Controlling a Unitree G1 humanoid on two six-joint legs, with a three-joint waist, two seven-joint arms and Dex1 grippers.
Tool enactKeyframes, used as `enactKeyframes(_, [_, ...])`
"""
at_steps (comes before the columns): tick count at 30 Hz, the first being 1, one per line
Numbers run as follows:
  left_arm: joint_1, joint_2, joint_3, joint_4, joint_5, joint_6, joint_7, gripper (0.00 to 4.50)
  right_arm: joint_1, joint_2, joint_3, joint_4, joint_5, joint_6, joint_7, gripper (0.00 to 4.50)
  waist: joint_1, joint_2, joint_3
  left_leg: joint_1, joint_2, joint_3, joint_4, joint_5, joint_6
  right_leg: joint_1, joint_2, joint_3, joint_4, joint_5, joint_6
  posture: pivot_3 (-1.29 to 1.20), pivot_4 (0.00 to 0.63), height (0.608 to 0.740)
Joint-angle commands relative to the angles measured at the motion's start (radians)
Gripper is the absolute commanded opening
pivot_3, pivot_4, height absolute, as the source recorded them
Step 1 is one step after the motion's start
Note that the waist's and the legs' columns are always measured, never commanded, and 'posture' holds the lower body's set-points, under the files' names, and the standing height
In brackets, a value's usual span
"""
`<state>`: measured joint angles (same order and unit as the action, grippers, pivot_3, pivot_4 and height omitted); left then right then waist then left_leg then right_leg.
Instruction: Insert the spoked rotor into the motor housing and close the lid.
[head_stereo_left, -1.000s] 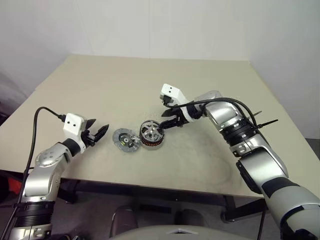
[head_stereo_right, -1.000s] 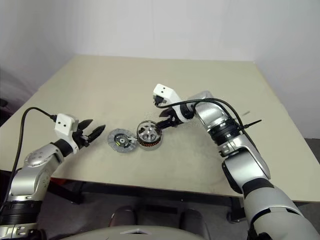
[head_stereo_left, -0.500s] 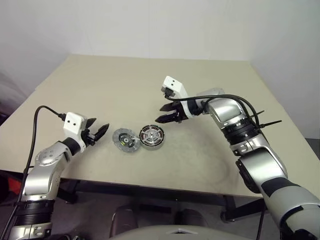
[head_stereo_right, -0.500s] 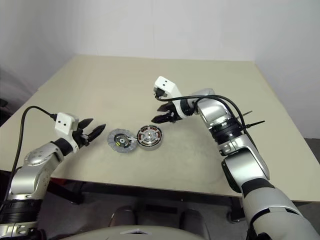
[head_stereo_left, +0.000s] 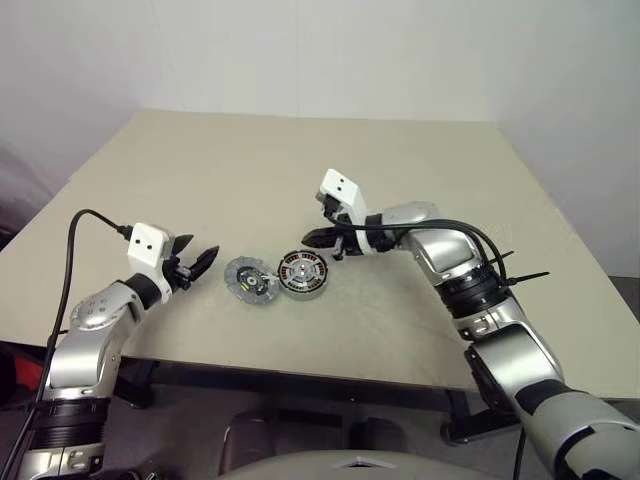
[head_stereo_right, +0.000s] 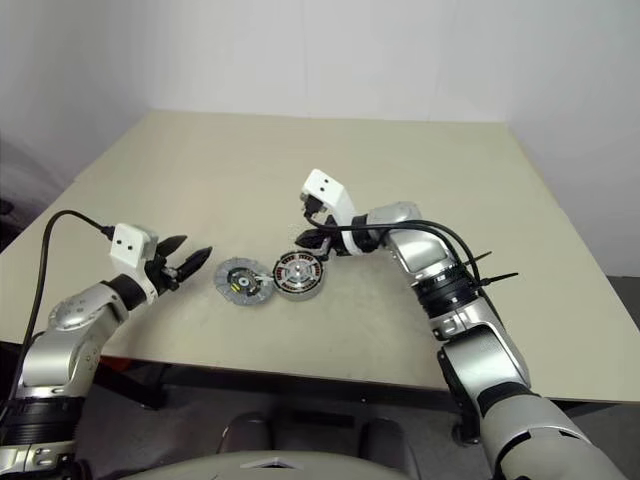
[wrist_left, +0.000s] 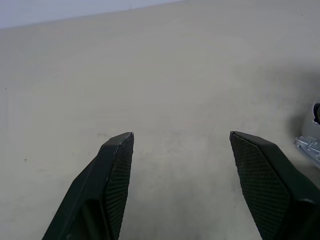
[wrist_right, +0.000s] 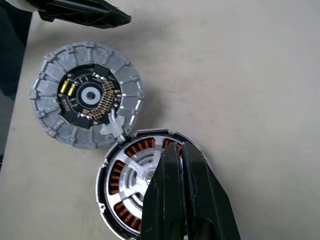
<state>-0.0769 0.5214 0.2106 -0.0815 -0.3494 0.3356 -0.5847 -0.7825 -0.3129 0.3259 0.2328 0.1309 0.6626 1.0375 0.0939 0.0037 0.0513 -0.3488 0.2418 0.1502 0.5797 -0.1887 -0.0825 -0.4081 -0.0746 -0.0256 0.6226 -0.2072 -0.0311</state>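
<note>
The spoked rotor (wrist_right: 142, 176) sits in the motor housing (head_stereo_left: 303, 274) — lid (head_stereo_left: 250, 278) touching beside it (on the counter (head_stereo_left: 300, 170)). Right end effector (head_stereo_left: 316, 238) pinched closed, empty, above the housing; left end effector (head_stereo_left: 199, 262) spread wide — empty.

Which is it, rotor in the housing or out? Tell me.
In. The rotor lies flat inside the housing, copper coils showing between its spokes.

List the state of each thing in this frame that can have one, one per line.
spoked rotor: seated in the motor housing, lying flat.
motor housing: flat on the table, uncovered.
lid: off, lying flat on the table beside the housing, its edge meeting the housing's rim.
left end effector: open, empty, off to the lid's side.
right end effector: shut, empty, above the housing.
</note>
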Motion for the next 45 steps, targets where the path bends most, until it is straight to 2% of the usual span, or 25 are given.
enactKeyframes(1, [-0.017, 0.019, 0.020, -0.017, -0.001, -0.005, -0.001, 3.24, -0.002, 0.016, -0.008, -0.035, 0.028, -0.001, -0.001, 0.04, 0.000, 0.000, 0.000, 0.000, 0.000, 0.000, 0.000, 0.000, 0.000, 0.000, 0.000, 0.000, 0.000, 0.000, 0.000, 0.00, 0.000, 0.740])
enactKeyframes(13, [-0.008, 0.029, 0.028, -0.028, -0.004, -0.001, 0.004, 3.24, 0.087, 0.085, 0.063, 0.163, -0.053, -0.110, -0.087, 0.04, -0.002, -0.002, -0.002, 0.004, 0.000, 0.000, -0.001, 0.000, 0.000, 0.003, 0.000, 0.000, 0.000, 0.000, 0.000, 0.00, 0.000, 0.740])
enactKeyframes(19, [-0.014, 0.032, 0.028, -0.023, -0.005, -0.002, 0.004, 3.24, 0.090, 0.072, -0.015, 0.067, 0.030, -0.191, -0.023, 0.04, 0.000, -0.002, -0.002, 0.005, 0.000, 0.000, -0.001, 0.000, 0.000, 0.004, 0.000, 0.000, 0.000, -0.001, 0.001, 0.00, 0.000, 0.740])
enactKeyframes(25, [-0.029, 0.027, 0.021, -0.013, -0.005, -0.004, 0.004, 3.24, 0.015, -0.003, -0.086, -0.009, 0.129, -0.229, 0.132, 0.04, -0.001, -0.002, -0.002, 0.001, 0.000, 0.000, -0.001, 0.000, 0.000, 0.001, 0.000, 0.000, 0.000, 0.000, 0.000, 0.00, 0.000, 0.740])
enactKeyframes(27, [-0.033, 0.025, 0.018, -0.009, -0.005, -0.005, 0.004, 3.24, -0.001, -0.043, -0.064, -0.002, 0.098, -0.291, 0.173, 0.04, -0.001, -0.002, -0.002, 0.001, 0.000, 0.000, -0.001, 0.000, 0.000, 0.002, 0.000, 0.000, 0.000, 0.000, 0.001, 0.00, 0.000, 0.740])
enactKeyframes(33, [-0.050, 0.013, 0.008, 0.006, -0.005, -0.010, 0.003, 3.24, -0.090, -0.191, 0.077, 0.143, -0.123, -0.724, 0.313, 0.04, -0.001, -0.002, -0.002, 0.001, 0.000, 0.000, 0.000, 0.000, 0.000, 0.002, 0.000, 0.000, 0.000, 0.000, 0.001, 0.00, 0.000, 0.740])
enactKeyframes(37, [-0.057, 0.008, 0.004, 0.003, -0.006, -0.006, 0.003, 3.24, -0.146, -0.193, 0.117, 0.254, -0.217, -0.894, 0.295, 0.97, -0.005, -0.002, -0.002, 0.000, 0.000, 0.000, 0.000, 0.000, 0.000, 0.001, 0.000, 0.000, 0.000, 0.000, 0.000, 0.00, 0.000, 0.740])
enactKeyframes(42, [-0.055, 0.005, 0.008, -0.006, -0.011, 0.000, 0.004, 3.24, -0.147, -0.190, 0.142, 0.236, -0.241, -0.960, 0.343, 2.68, -0.008, -0.003, -0.002, -0.001, 0.000, 0.000, 0.001, -0.001, 0.002, 0.000, 0.000, 0.000, 0.000, 0.000, 0.000, 0.00, 0.000, 0.740])
enactKeyframes(45, [-0.054, 0.007, 0.009, -0.007, -0.010, 0.000, 0.004, 3.24, -0.122, -0.200, 0.162, 0.204, -0.247, -0.986, 0.383, 2.68, -0.010, -0.003, -0.002, -0.001, 0.000, 0.000, 0.001, -0.001, 0.002, 0.001, 0.000, 0.000, 0.000, 0.000, 0.000, 0.00, 0.000, 0.740])
